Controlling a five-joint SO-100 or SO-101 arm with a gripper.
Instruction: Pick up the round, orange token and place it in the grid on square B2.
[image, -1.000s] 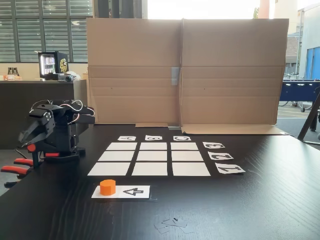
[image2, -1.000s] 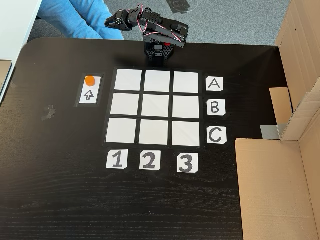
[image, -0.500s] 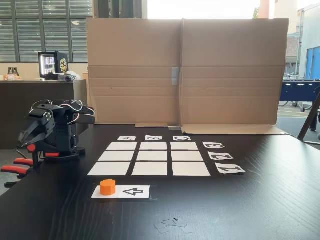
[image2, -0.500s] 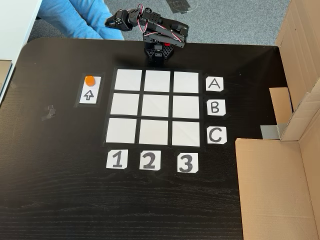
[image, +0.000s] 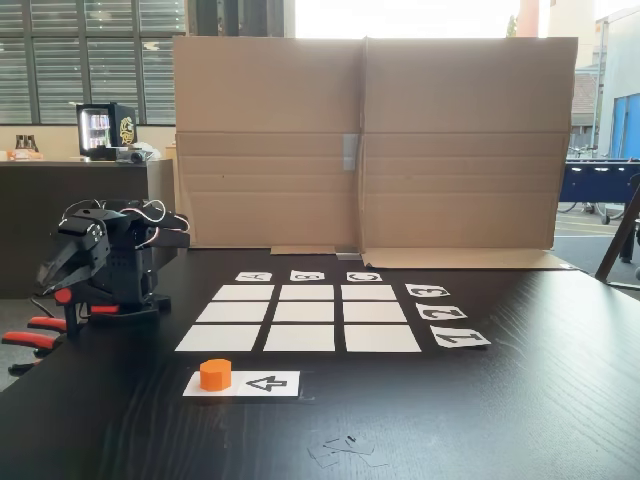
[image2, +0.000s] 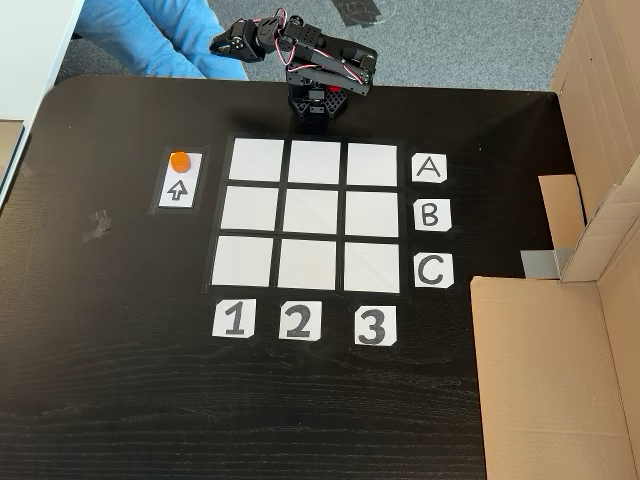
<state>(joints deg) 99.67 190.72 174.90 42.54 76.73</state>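
Observation:
The orange token stands on one end of a white strip with a black arrow, beside the grid. Square B2, the centre cell, is blank and bare. The black arm sits folded at the table edge past row A. Its gripper points away from the grid, looks shut and holds nothing. It is well apart from the token.
Letter labels A, B, C and number labels 1, 2, 3 edge the grid. A cardboard wall stands along the far side. Red-orange clamp handles jut out by the arm base. A person's legs in blue jeans are beyond the table.

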